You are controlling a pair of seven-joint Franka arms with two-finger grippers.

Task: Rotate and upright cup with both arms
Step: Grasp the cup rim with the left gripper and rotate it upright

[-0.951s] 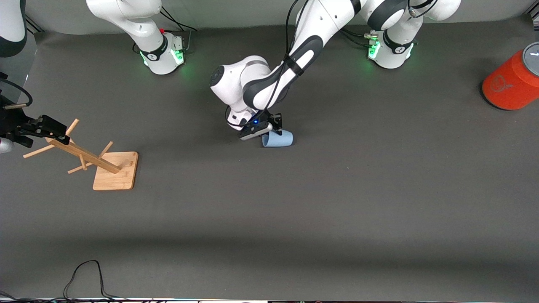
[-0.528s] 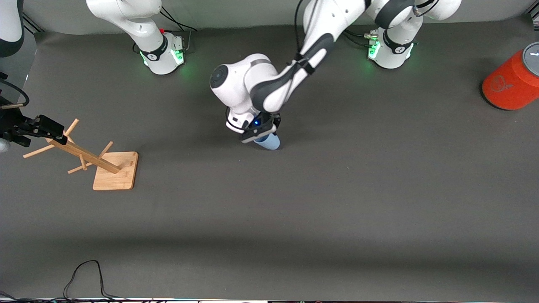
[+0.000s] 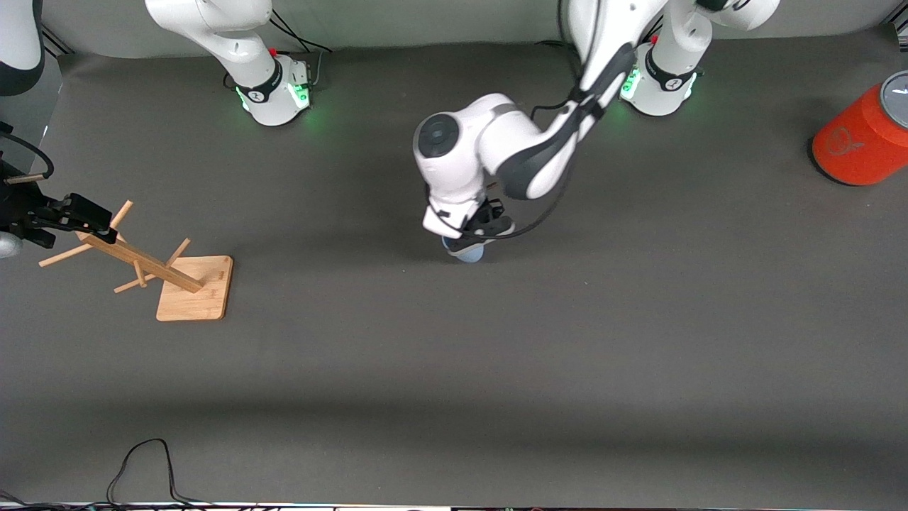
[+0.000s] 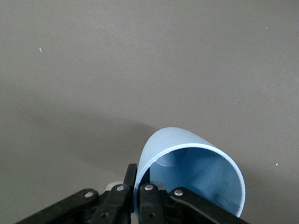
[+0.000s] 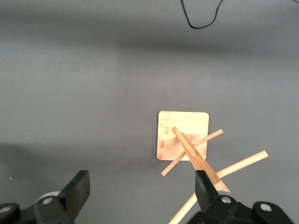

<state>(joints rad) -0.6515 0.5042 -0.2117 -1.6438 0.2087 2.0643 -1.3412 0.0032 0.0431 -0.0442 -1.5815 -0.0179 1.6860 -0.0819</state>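
Observation:
The pale blue cup [image 3: 469,253] is at the table's middle, mostly hidden under my left gripper [image 3: 474,238]. In the left wrist view the cup [image 4: 187,154] has its open mouth toward the camera and tilts over the grey mat. My left gripper [image 4: 139,189] is shut on its rim, one finger [image 4: 130,173] outside the wall and one inside. My right gripper [image 3: 74,213] waits by the top of the wooden rack [image 3: 142,259]. In the right wrist view the right gripper [image 5: 140,191] is open and empty.
The rack's square base [image 3: 195,287] stands toward the right arm's end of the table; it also shows in the right wrist view [image 5: 183,135]. A red-orange cylinder [image 3: 862,138] with a grey top lies at the left arm's end. A black cable [image 3: 142,461] loops near the front edge.
The left arm has swung its wrist toward its own end of the table and turned the cup from lying on its side to nearly upright. The right arm has not moved.

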